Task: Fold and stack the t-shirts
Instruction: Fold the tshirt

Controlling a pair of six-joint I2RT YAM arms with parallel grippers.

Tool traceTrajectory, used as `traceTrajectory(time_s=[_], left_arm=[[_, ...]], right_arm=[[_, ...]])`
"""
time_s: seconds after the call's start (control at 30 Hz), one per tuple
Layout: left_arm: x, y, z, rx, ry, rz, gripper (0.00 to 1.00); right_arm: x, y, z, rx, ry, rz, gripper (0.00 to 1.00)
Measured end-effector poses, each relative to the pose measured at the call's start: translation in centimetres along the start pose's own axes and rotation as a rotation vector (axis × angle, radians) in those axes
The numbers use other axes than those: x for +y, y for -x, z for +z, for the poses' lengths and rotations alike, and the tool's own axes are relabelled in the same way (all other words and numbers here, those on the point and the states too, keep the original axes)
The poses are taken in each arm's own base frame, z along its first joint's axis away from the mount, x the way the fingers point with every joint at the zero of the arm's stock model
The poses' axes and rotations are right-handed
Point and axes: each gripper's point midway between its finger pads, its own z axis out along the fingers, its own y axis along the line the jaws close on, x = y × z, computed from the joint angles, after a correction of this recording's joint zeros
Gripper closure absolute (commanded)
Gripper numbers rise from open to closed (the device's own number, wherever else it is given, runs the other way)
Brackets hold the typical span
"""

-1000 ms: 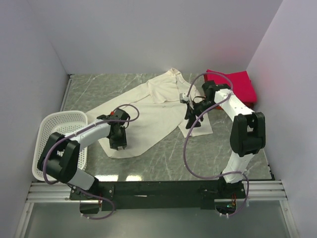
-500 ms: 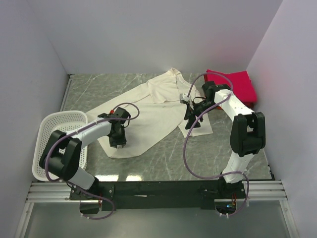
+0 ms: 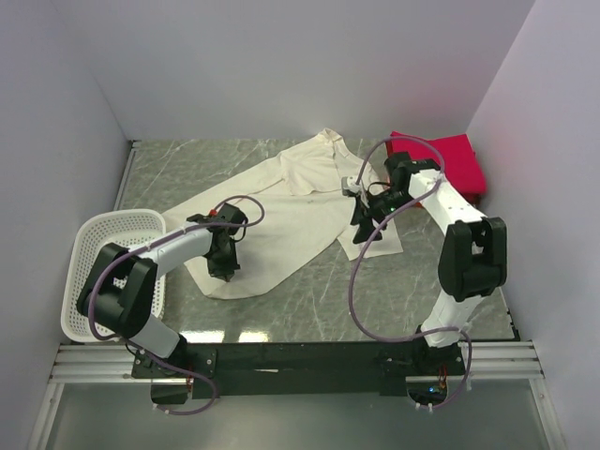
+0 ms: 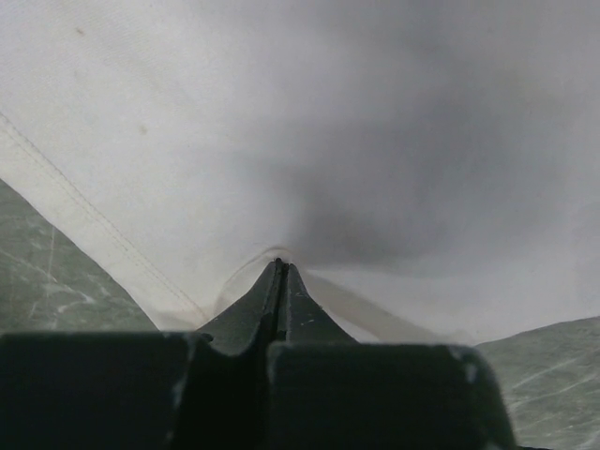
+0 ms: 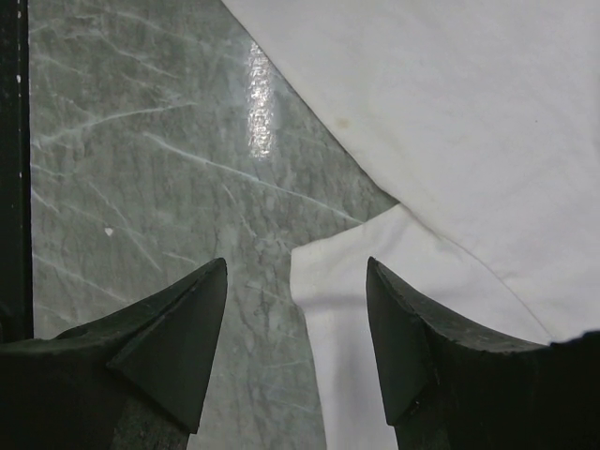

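Observation:
A large cream-white t-shirt [image 3: 281, 216] lies spread across the marble table. My left gripper [image 3: 223, 269] is down at its near left hem. In the left wrist view the left gripper [image 4: 279, 266] is shut, and the cream cloth [image 4: 328, 112] puckers at its tips. My right gripper [image 3: 361, 232] hovers at the shirt's right side. The right wrist view shows the right gripper [image 5: 295, 267] open, its jaws either side of a corner of the cream cloth [image 5: 469, 112]. A folded crimson-pink t-shirt [image 3: 445, 161] rests at the back right.
A white perforated basket [image 3: 103, 262] stands at the left table edge, beside my left arm. White walls close in the back and both sides. Bare marble [image 3: 309, 300] shows in front of the shirt.
My left gripper has closed on the cream shirt's hem, having been part open before. The right gripper has barely shifted and stays open.

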Motion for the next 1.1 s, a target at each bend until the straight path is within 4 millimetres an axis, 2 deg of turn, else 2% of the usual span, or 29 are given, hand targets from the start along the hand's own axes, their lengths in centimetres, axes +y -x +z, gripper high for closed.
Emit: traceTrajectory(time_s=[0.13,0.27,0.37,0.47,0.57,0.63,0.7,0.93,1.1], left_arm=[[0.0,0.1,0.0,-0.005,0.002,-0.004,0.99],[0.1,0.5,-1.0,-0.045,-0.013,-0.024,0.99],[-0.2,1.2,-3.0,-0.112,-0.064,-0.047,0.99],[-0.5,2.0,-5.1,-0.183,-0.125,-0.075,1.0],[-0.6,2.0,-5.9,-0.204,-0.153,-0.082,0.99],[-0.3,1.6,-5.5,-0.191,-0.145,-0.083,0.8],[0.0,1.3,-4.7,-0.167,-0.127,-0.091,0.69],[1.0,0.6,-1.0,-0.059,-0.032,-0.093,0.63],[1.1,0.4,0.1,-0.027,-0.021,-0.08,0.67]], right_arm=[[0.9,-0.2,-1.0,0.04,-0.036,-0.056,0.32],[1.6,-1.4,-1.8,0.101,-0.07,-0.093,0.31],[1.3,-3.8,-2.3,0.173,-0.086,-0.11,0.3],[1.0,-7.1,-3.3,0.26,-0.098,-0.12,0.3],[0.5,-9.6,-4.2,0.336,-0.098,-0.119,0.29],[0.2,-10.6,-4.5,0.367,-0.093,-0.126,0.29],[0.2,-10.8,-4.4,0.375,-0.084,-0.135,0.29],[-0.1,-10.6,-4.2,0.362,-0.09,-0.144,0.3],[-0.5,-10.5,-4.2,0.36,-0.101,-0.154,0.3]])
